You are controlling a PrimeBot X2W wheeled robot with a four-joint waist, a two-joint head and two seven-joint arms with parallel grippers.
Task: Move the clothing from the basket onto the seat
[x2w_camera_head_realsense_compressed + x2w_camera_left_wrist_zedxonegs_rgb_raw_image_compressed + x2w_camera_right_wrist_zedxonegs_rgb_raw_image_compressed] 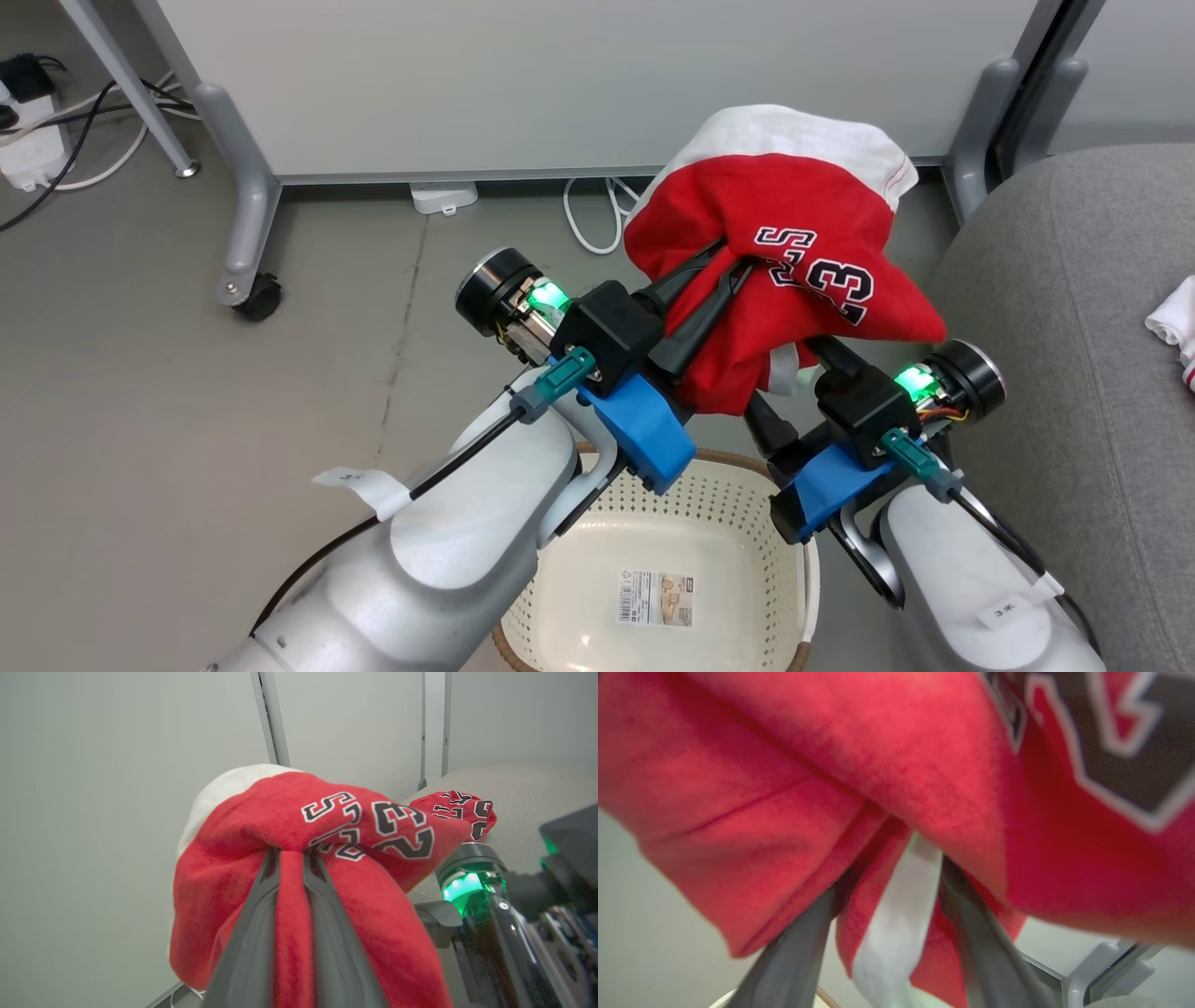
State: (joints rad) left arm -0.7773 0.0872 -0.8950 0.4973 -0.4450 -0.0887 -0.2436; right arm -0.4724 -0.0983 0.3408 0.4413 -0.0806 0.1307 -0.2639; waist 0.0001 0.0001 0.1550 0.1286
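A red jersey with white parts and dark lettering, the clothing (784,205), hangs bunched in the air above the basket (738,464). My left gripper (736,257) is shut on a fold of it; the left wrist view shows both fingers pinching red cloth (280,821) at the left gripper (292,854). My right gripper (901,868) reaches in from below with its fingers (971,933) standing wide, their tips buried under the cloth (878,742). The cream basket shows a bare bottom with a sticker. The grey seat (1074,327) lies at the right, with another jersey (462,807) on it.
A white partition panel (560,84) on grey wheeled legs (252,215) stands behind the jersey. White cables (597,215) lie at its foot, and a power strip (28,140) is at the far left. Grey floor (187,392) spreads to the left of the basket.
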